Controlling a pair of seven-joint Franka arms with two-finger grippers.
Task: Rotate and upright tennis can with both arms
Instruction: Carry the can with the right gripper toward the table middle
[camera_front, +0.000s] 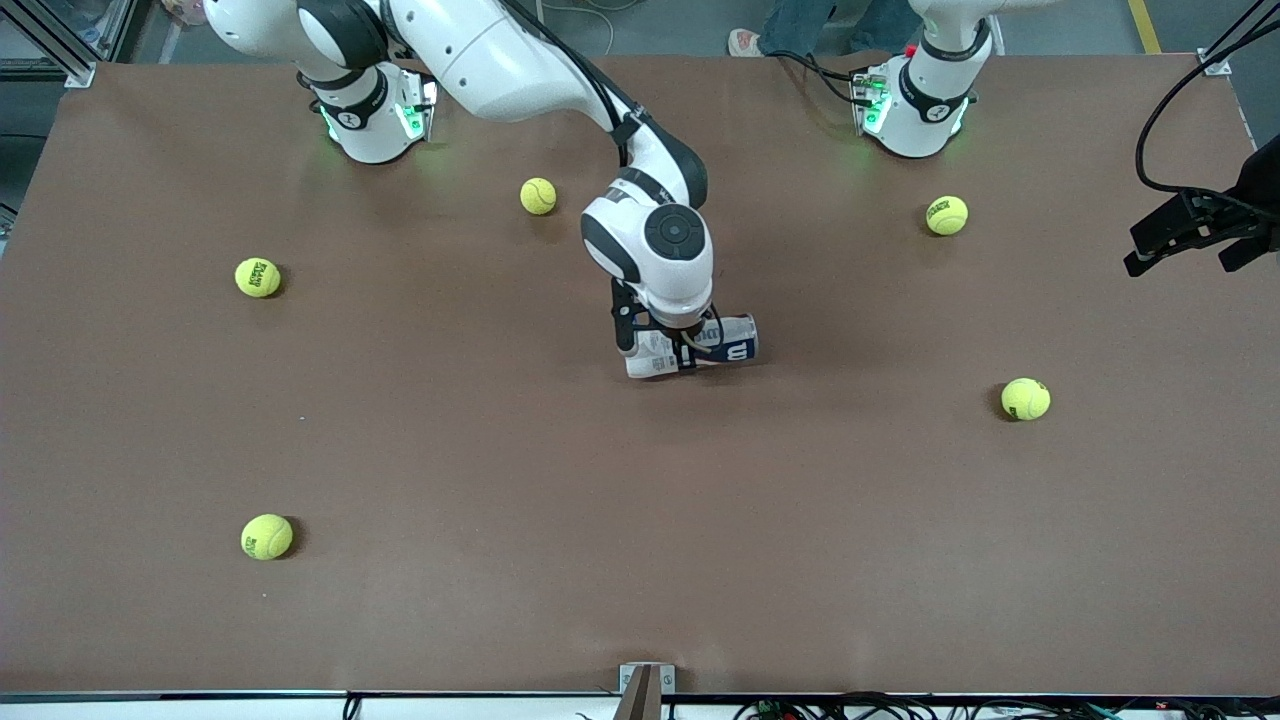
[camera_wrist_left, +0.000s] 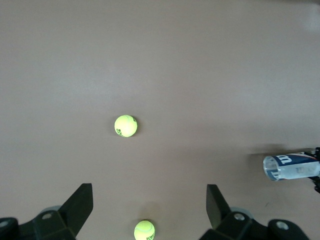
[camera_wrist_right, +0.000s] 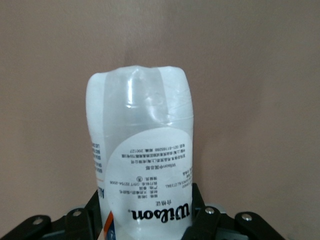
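The tennis can (camera_front: 735, 345) is held on its side just above the middle of the table, a clear cylinder with a white-and-navy label. My right gripper (camera_front: 672, 346) comes down on it from above and is shut on it across its middle. In the right wrist view the can (camera_wrist_right: 142, 150) fills the space between the fingers (camera_wrist_right: 197, 212) and points away from the camera. My left gripper (camera_front: 1180, 262) waits open and empty in the air over the left arm's end of the table. In the left wrist view (camera_wrist_left: 149, 195) it is open, with the can (camera_wrist_left: 292, 166) far off.
Several yellow-green tennis balls lie scattered on the brown table (camera_front: 500, 600): one (camera_front: 538, 196) near the right arm's base, one (camera_front: 946, 215) near the left arm's base, one (camera_front: 1025, 398) below the left gripper, others (camera_front: 258, 277) (camera_front: 266, 536) toward the right arm's end.
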